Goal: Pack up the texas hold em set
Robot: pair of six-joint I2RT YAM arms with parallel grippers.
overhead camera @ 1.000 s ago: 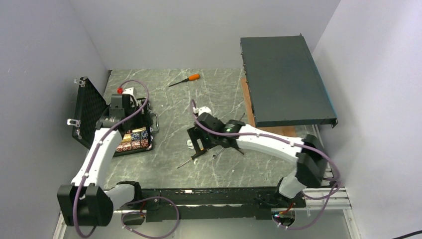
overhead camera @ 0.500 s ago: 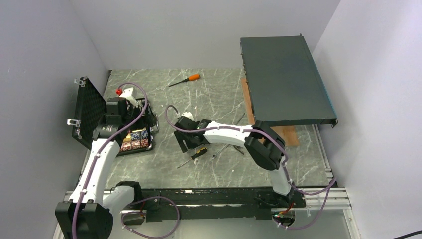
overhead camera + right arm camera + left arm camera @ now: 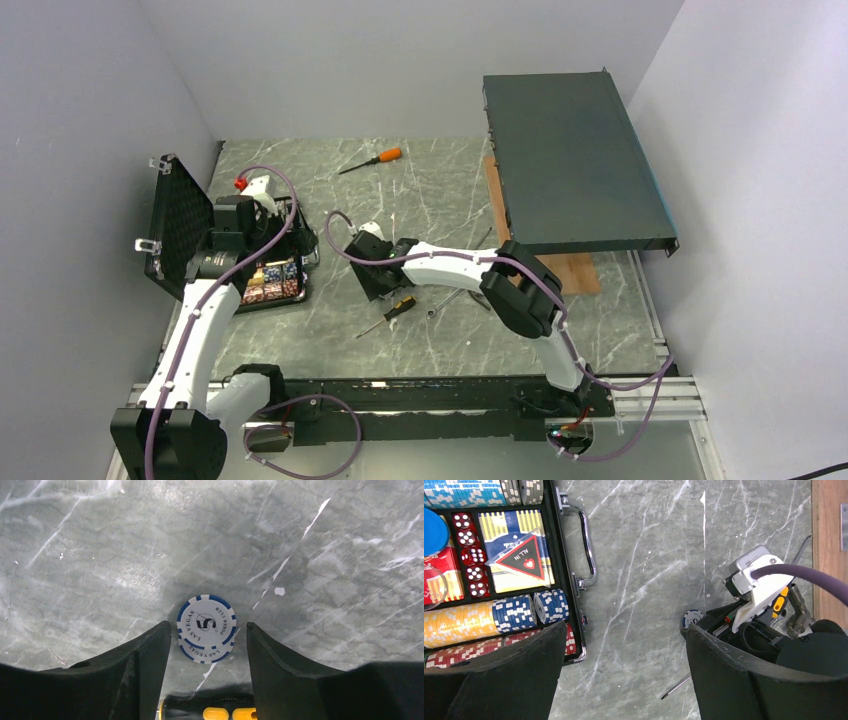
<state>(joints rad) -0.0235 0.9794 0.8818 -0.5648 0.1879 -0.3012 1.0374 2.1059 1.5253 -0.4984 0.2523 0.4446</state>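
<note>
Chip LAS VEGAS, seemingly POKER CLUB, 5, triangle ALL IN

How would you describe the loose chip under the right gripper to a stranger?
Find the open black case on the left of the marble table, then look right of its handle to the right gripper. Between its open fingers a white chip with blue edge marks, printed 5, lies loose on stone, not racked like the rest.

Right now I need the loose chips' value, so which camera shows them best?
Right wrist: the loose chips lie overlapped between the right gripper's open fingers, a 5 readable. Left wrist shows a chip's face only small; top external hides them beneath the gripper.
</note>
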